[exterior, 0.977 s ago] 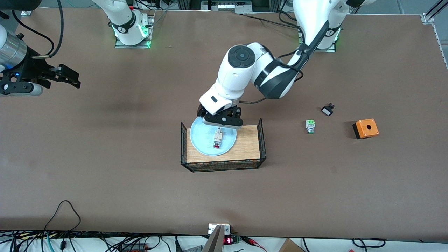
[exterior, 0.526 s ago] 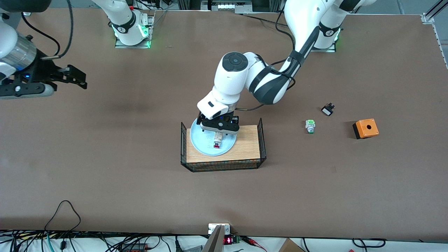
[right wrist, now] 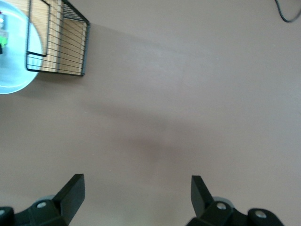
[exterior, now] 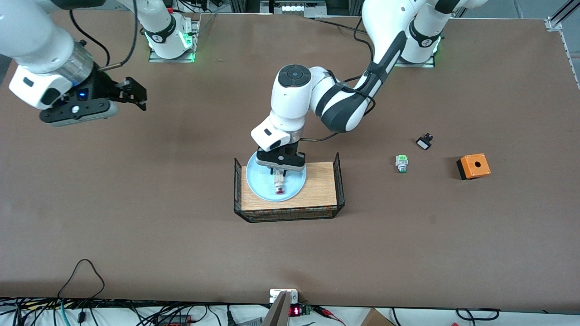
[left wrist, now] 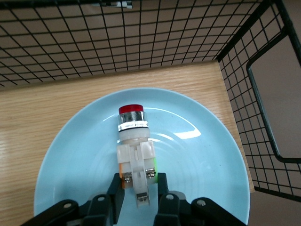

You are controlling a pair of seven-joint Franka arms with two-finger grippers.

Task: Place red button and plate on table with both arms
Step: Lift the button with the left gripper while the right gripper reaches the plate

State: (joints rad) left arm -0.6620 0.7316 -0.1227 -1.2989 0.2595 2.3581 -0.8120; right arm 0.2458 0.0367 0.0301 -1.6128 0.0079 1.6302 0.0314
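Left gripper [left wrist: 138,200] straddles the red button [left wrist: 134,146] unclenched, cap pointing toward the front camera.

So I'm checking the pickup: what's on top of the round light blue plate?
The beige push-button with a red cap lies on the round light blue plate, the left gripper straddling its base. The part between the fingers is visible.

The red button [left wrist: 132,141], beige with a red cap, lies flat on the light blue plate [left wrist: 197,160], between the left gripper's [left wrist: 138,200] fingers.

High front camera, two wrist close-ups
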